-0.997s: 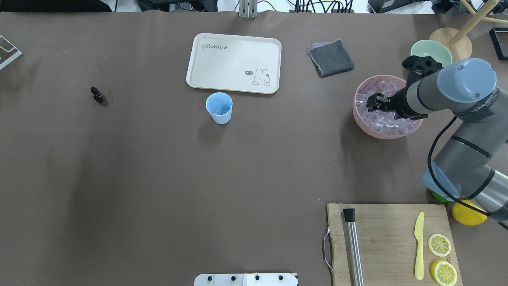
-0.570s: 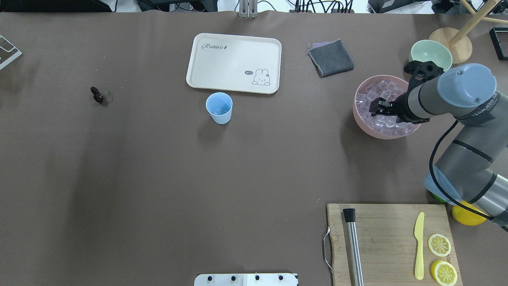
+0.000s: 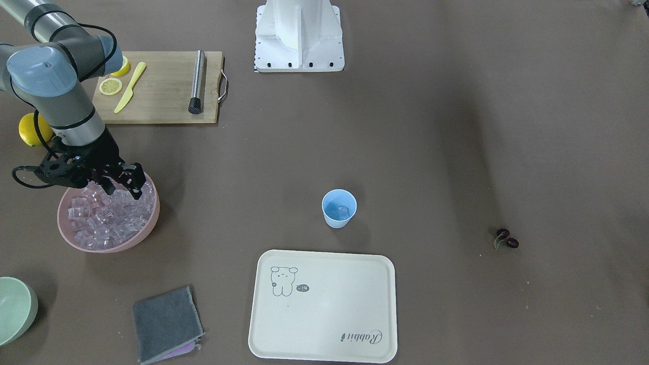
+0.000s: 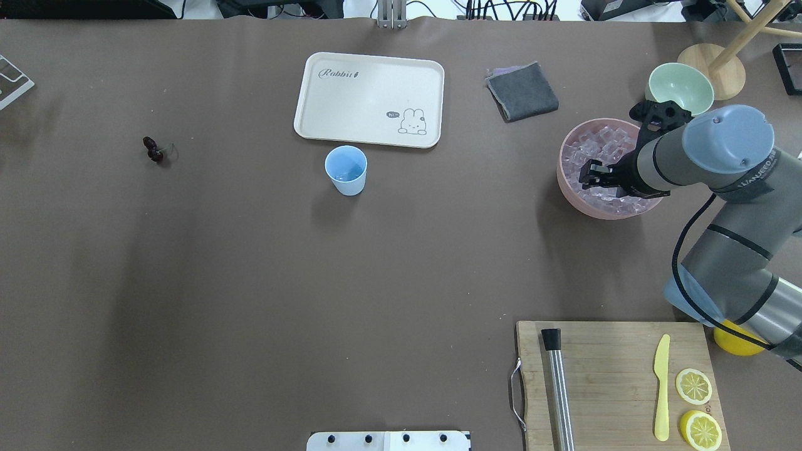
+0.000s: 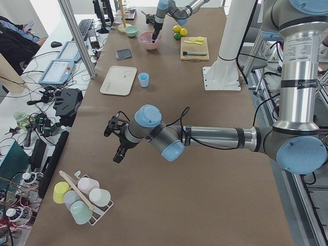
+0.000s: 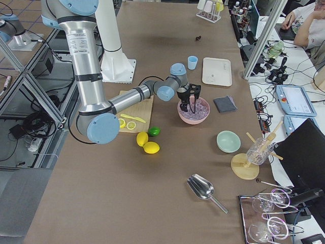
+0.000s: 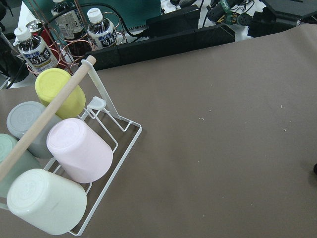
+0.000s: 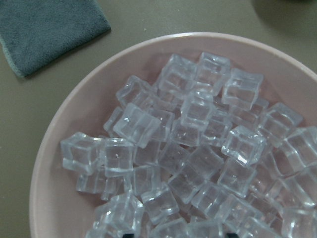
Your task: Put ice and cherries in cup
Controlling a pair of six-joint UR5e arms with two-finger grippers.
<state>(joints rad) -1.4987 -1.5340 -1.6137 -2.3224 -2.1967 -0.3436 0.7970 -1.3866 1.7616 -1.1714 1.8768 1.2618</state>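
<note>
- Front-facing view: your right gripper (image 3: 124,186) hangs low over the robot-side edge of the pink bowl (image 3: 149,220). Its fingers are spread apart with nothing clamped, the tips right at the ice (image 3: 99,225) heaped inside. The cup (image 3: 338,215) stands upright mid-table, just beside the tray (image 3: 324,324), with at least one clear cube in it. The cherries (image 3: 507,240) lie on the bare table (image 3: 405,126), well apart from the cup, on the robot's left side.
- Overhead view: you see the same spread fingers above the cubes. The pale green bowl (image 4: 680,84) sits just beyond the pink bowl.
- Exterior left view: your left gripper (image 5: 117,148) hovers over bare table near the mug rack (image 5: 82,197), far from the cup. You cannot tell from here whether its fingers are apart or together.
- Exterior right view: the right gripper points straight down into the pink bowl.
- Left wrist view: the mug rack, with upturned mugs, stands on the brown table.
- Right wrist view: ice fills the bowl below you, the grey cloth (image 8: 44,25) lies at the top left, and two dark finger tips show at the bottom edge, well apart.
</note>
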